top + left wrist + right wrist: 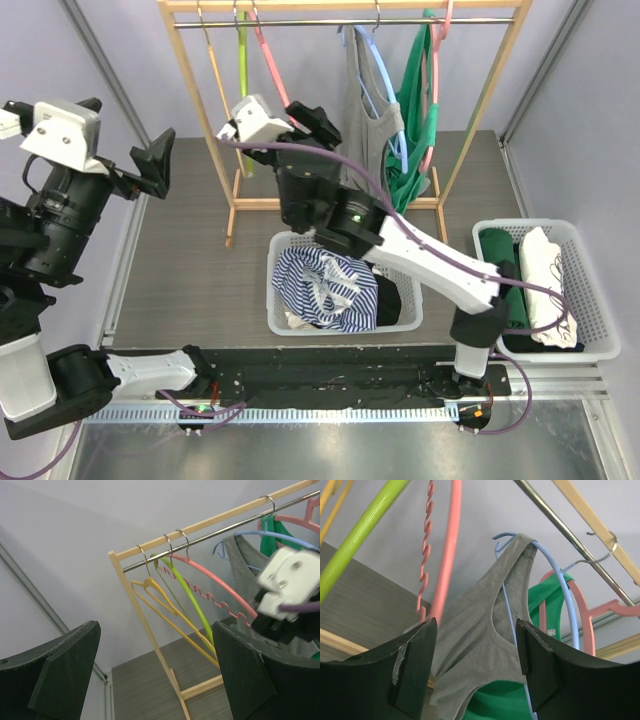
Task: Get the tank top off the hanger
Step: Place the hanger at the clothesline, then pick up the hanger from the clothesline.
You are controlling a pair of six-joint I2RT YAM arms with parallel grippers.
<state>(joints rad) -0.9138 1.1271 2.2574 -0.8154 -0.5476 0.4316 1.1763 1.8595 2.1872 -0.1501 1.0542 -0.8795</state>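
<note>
At nine o'clock of the overhead view, left gripper [157,166] raised high off the grey table [200,270], jaws spread wide, nothing between them; same wide gap in its own wrist view [155,680].

Toward eleven o'clock, light wooden garment rack with a metal rail [350,22]. Hooked on that rail, from the left: a bare yellow plastic hanger [212,70], a bare lime-green plastic hanger [242,70], a bare pink wavy-edged plastic hanger [268,55].

At twelve o'clock, right gripper [320,125] lifted to hanger height, jaws wide apart [475,665], gripping nothing. Just beside it toward one o'clock, grey ribbed tank top [362,100], draped by its straps over a light blue wire hanger [387,80] on the rail. In the right wrist view, seen framed between the two dark fingers [410,670]; contact with the cloth impossible to tell.

Next along, touching the grey one, a green garment [415,110] on a pink plastic hanger [437,60].

Below, at six o'clock of the rack, white slatted laundry basket [272,290] holding blue-and-white striped cloth [320,285]. At four o'clock, second white slatted basket [600,300] with folded green and white cloth.
</note>
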